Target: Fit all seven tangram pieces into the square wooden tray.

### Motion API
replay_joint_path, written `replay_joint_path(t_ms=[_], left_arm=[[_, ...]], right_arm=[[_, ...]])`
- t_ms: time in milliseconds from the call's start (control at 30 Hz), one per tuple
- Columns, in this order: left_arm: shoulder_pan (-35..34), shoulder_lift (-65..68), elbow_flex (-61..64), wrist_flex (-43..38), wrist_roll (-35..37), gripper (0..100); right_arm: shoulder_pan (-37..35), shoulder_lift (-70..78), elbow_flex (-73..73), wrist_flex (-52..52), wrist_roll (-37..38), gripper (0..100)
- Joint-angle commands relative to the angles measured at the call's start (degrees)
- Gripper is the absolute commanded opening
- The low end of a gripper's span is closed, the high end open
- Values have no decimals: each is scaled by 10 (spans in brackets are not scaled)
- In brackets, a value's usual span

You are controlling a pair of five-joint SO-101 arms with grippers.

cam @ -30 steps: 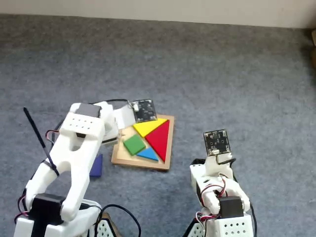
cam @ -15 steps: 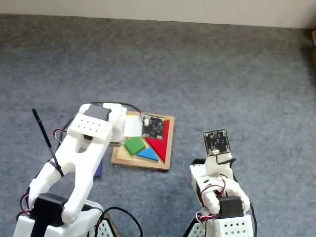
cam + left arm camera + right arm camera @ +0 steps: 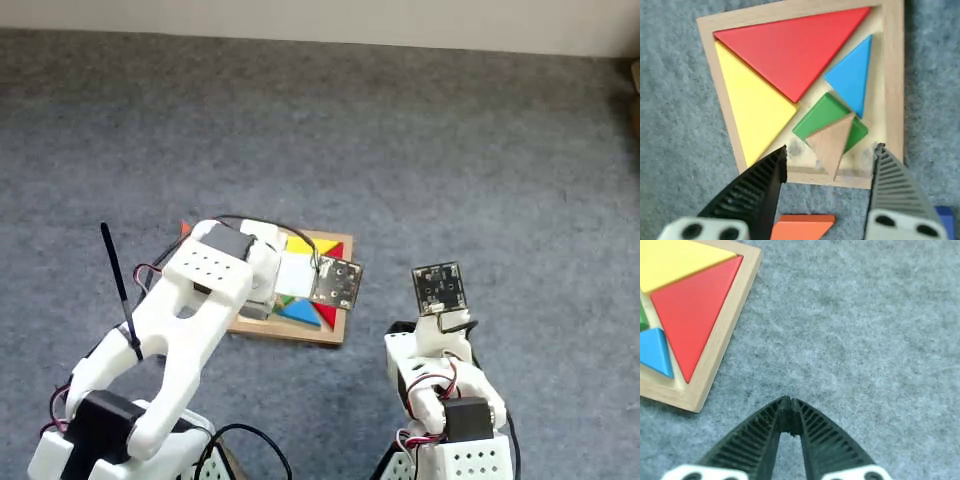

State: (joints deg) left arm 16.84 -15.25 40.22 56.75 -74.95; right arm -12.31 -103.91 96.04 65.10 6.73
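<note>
The square wooden tray [image 3: 892, 75] holds a large red triangle [image 3: 795, 50], a large yellow triangle [image 3: 757, 105], a small blue triangle [image 3: 855, 75] and a green square [image 3: 825, 117]. A plain wooden triangle [image 3: 832, 142] lies tilted, partly on the green square. My left gripper [image 3: 831, 149] hovers open above that triangle, its fingers on either side and apart from it. An orange piece [image 3: 802, 225] lies on the carpet just outside the tray. My right gripper [image 3: 790, 415] is shut and empty over the carpet beside the tray [image 3: 715, 365].
In the high view the left arm [image 3: 215, 275] covers much of the tray [image 3: 340, 325]. The right arm [image 3: 440, 390] sits folded at the near right. A dark blue piece [image 3: 946, 215] lies on the grey carpet [image 3: 480, 150], which stretches open beyond.
The left arm has swung to the right, over the tray, and now hides the green square and most of the yellow triangle in the high view. The right arm has stayed still.
</note>
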Motion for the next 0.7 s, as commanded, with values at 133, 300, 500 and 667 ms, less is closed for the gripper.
replay_joint_path(t_ms=[133,300,500,667], left_arm=[[-29,-22,-9,-37,-25,284],[-89,-22,-7,-37,11,284],[-132,-16,16,-43,74,284],[-131,-19,73,-129,143,284]], right_arm=[[12,-6,62,1,-3,5],[12,-6,62,1,-3,5],[12,-6,62,1,-3,5],[12,-6,62,2,-3,5]])
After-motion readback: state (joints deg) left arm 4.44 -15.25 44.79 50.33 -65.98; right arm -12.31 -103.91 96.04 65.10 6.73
